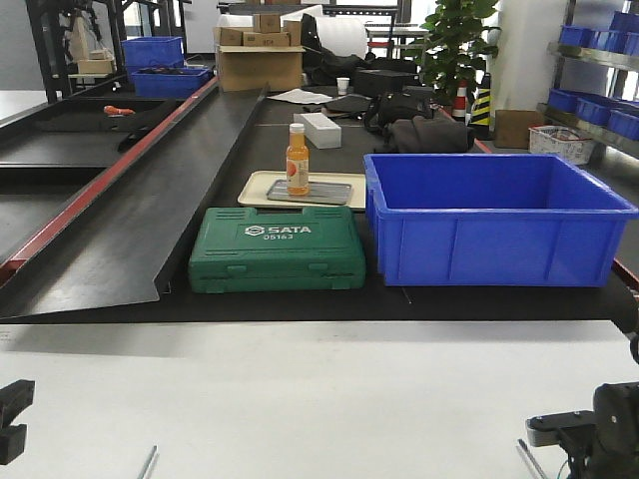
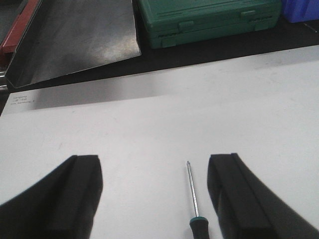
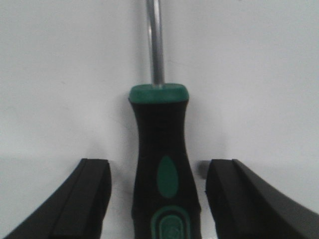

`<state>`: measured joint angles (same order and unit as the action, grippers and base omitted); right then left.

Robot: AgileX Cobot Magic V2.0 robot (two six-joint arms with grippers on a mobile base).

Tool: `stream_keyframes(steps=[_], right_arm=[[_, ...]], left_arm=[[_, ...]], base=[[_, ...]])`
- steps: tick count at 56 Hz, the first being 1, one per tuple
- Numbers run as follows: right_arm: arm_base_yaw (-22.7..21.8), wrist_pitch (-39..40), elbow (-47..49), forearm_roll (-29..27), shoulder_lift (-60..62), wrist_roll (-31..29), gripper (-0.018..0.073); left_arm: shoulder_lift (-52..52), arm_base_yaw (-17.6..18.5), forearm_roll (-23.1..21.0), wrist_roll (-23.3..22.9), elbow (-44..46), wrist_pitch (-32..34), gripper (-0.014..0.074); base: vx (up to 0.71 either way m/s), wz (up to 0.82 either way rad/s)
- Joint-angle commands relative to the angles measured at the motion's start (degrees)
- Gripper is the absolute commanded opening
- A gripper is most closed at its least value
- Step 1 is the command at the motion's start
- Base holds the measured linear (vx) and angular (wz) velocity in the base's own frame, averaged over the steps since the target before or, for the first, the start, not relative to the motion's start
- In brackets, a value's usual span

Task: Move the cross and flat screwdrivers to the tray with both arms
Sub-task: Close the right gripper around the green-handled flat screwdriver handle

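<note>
A thin screwdriver (image 2: 192, 196) with a black-green handle lies on the white table, its pointed tip facing away. It lies below and beyond the fingers of my open left gripper (image 2: 154, 191), not between them. A second screwdriver (image 3: 161, 159) with a thick black-green handle lies between the fingers of my open right gripper (image 3: 158, 199), with gaps on both sides; its tip is out of view. In the front view both shafts (image 1: 148, 462) (image 1: 531, 459) show at the bottom edge beside the left gripper (image 1: 12, 419) and the right gripper (image 1: 569, 439). The beige tray (image 1: 255, 190) lies far back.
A small metal tray (image 1: 324, 193) and an orange bottle (image 1: 297, 160) sit on the beige tray. A green SATA case (image 1: 278, 249) and a blue bin (image 1: 489, 220) stand between the white table and the tray. A black sloped sheet (image 1: 130, 220) lies at the left.
</note>
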<state>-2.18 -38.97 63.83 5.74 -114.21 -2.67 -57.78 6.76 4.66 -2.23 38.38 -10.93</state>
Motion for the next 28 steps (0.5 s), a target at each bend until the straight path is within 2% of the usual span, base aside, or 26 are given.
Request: stream_keyframes(steps=[1, 9, 20, 28], right_arm=[[-0.31, 0.74, 0.8, -2.14, 0.39, -2.84, 0.0435], [-0.31, 0.51, 0.8, -6.5, -1.12, -5.23, 0.0347], [-0.31, 0.08, 0.8, -8.06, -0.51, -5.61, -0.0015], [-0.26, -1.05, 0.8, -8.07, 1.02, -4.77, -0.0011]], left_arm=[[0.66, 0.13, -0.48, -0.46, 1.98, 3.66, 0.057], [0.66, 0.13, -0.48, -0.46, 1.98, 3.61, 0.057], [0.66, 0.13, -0.53, -0.62, 1.98, 2.25, 0.057], [0.39, 0.13, -0.64, -0.62, 2.16, -2.63, 0.057]], base=[[0.0, 0.0], [0.0, 0.0], [0.0, 0.0], [0.0, 0.0]])
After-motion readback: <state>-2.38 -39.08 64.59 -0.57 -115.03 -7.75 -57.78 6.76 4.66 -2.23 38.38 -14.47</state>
